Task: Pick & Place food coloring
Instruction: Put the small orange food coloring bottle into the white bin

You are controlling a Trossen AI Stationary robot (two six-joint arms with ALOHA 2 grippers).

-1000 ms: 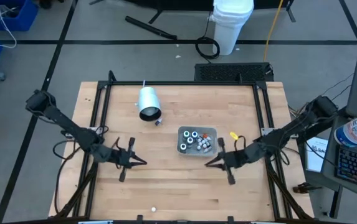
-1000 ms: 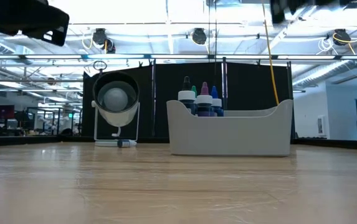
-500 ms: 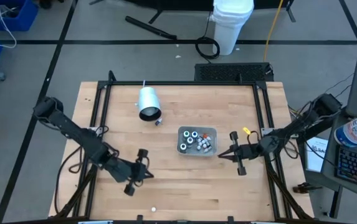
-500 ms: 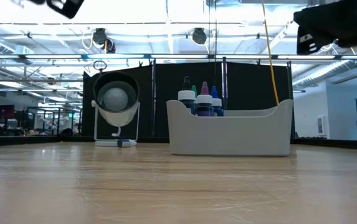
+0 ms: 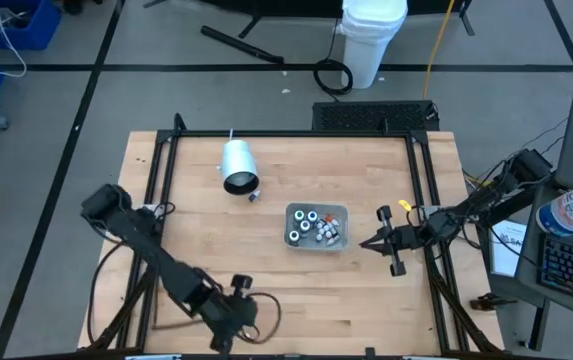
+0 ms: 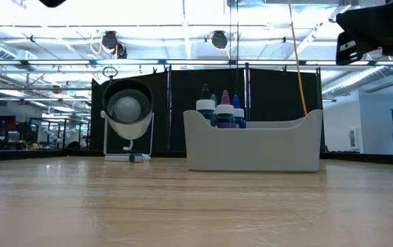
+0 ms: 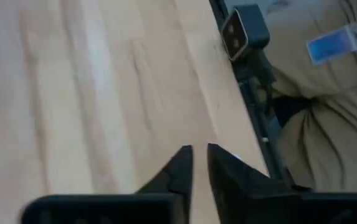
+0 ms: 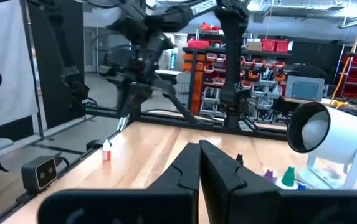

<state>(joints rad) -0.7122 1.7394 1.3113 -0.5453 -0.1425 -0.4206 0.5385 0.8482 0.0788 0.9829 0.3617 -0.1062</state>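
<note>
Worktop [image 5: 296, 290], wood, framed by dark rails. Grey tray [image 5: 316, 226] right of centre, holding the food coloring bottles [image 5: 314, 224], clustered, the big ones upright, several small ones on their sides; one small bottle [image 5: 252, 196] lies apart beside the white cylinder [image 5: 237, 166] at 11 o'clock, and another stands alone near the 6 o'clock edge [image 5: 246, 337]. Left hand [image 7: 200, 163] low over the 7 o'clock edge, fingers a narrow slit apart, nothing between them. Right hand [image 5: 367, 243] at 3 o'clock, just beside the tray without touching it, fingers pressed together, empty.
</note>
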